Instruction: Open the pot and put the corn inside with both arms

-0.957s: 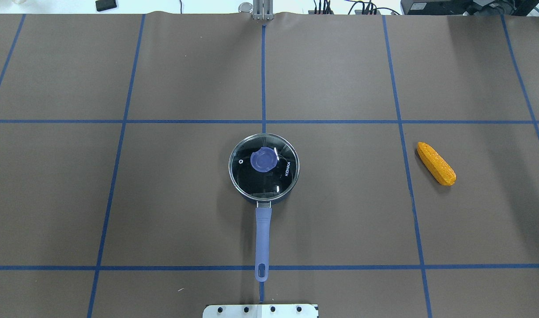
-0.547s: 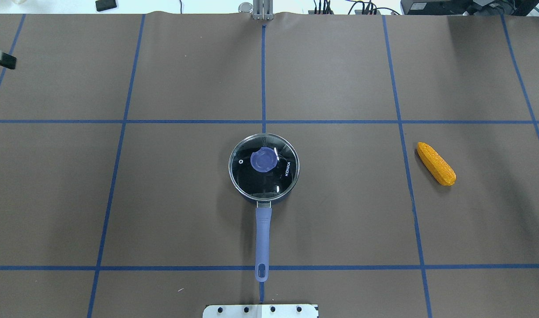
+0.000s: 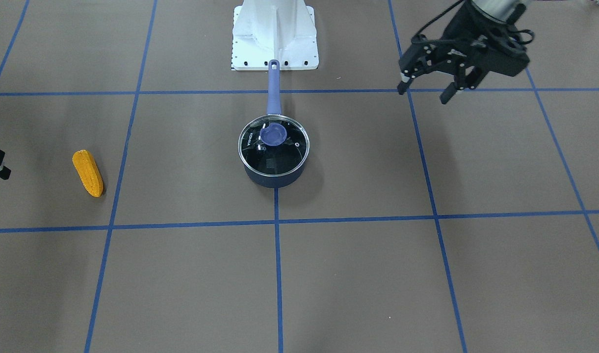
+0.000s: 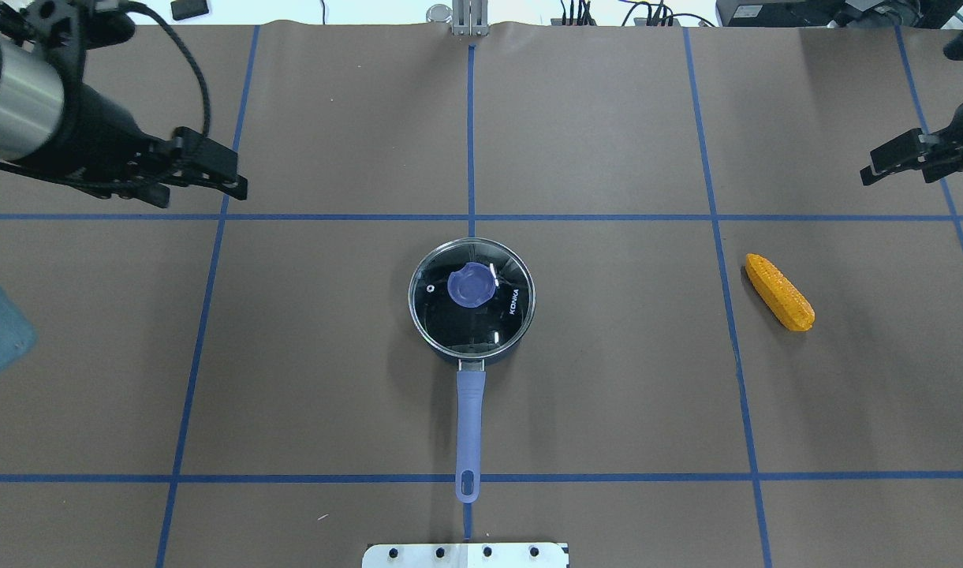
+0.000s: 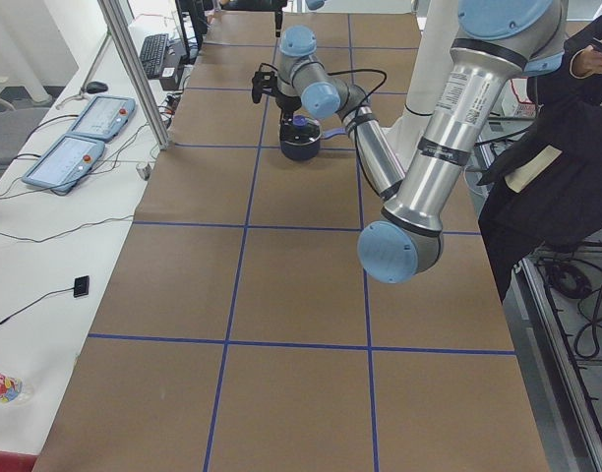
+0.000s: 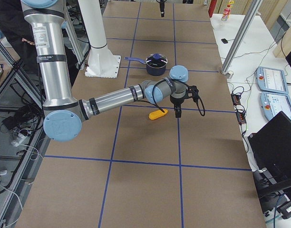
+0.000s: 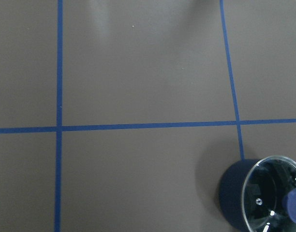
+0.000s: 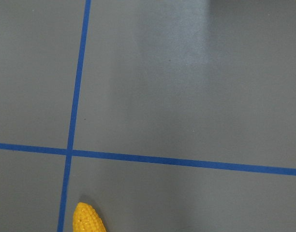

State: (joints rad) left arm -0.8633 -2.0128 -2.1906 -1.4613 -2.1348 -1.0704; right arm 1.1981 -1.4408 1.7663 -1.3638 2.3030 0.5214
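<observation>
Counter (image 4: 607, 394) covered in brown paper, ruled into large squares by blue tape lines (image 4: 718, 315), seen from behind the robot unless stated otherwise.

Left arm (image 4: 24, 102): silver and black, entering over the far-left part of the counter, raised above the surface and well apart from the pot. In the front-facing view its jaws stand wide apart, pointing down and holding nothing.

Right arm (image 6: 107, 100): reaching over the far-right edge of the counter, above the surface and farther out than the corn. Only dark parts of its end show in the overhead and front-facing views, so whether its jaws are wide or narrow cannot be told. No contact with the corn is visible.

Base plate (image 3: 274, 39): white, with bolt holes, at the middle of the near edge.

Pot (image 3: 274, 179): dark blue, upright at the centre of the counter, on the middle tape line. The left wrist camera catches it in the lower right corner of its picture.

Lid (image 4: 481, 323): round glass with a metal rim, seated flat on the pot, closing it.

Handle (image 4: 470, 426): long, lilac-blue, running straight from the pot towards the near edge, its end just short of the base plate.

Corn (image 4: 779, 292): orange-yellow, lying flat on the counter to the right of the pot and well apart from it, just right of a tape line, set diagonally with its narrower end far-left. Its tip shows at the bottom of the right wrist picture.

Knob (image 4: 472, 285): lilac-blue, at the middle of the lid.
</observation>
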